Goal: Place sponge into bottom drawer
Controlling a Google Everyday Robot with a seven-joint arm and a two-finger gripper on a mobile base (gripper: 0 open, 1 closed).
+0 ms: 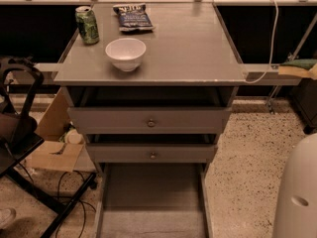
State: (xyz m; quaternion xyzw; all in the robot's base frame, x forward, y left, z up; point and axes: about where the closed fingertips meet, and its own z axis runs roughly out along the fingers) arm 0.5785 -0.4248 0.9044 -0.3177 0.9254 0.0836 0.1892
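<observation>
Speckled floor (247,148), white arm (297,192) lower right, gripper unseen.

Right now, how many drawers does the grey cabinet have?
3, stacked under the tabletop: the top drawer and the middle drawer, each with a round knob, and the bottom drawer, pulled out below them. None seems hidden. The pincer is not in view.

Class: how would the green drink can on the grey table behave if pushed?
The upright green metal drink can is tall and narrow, so a high push would probably tip it. On its side, its round body would likely roll across the smooth grey tabletop. The hand is not in view.
</observation>
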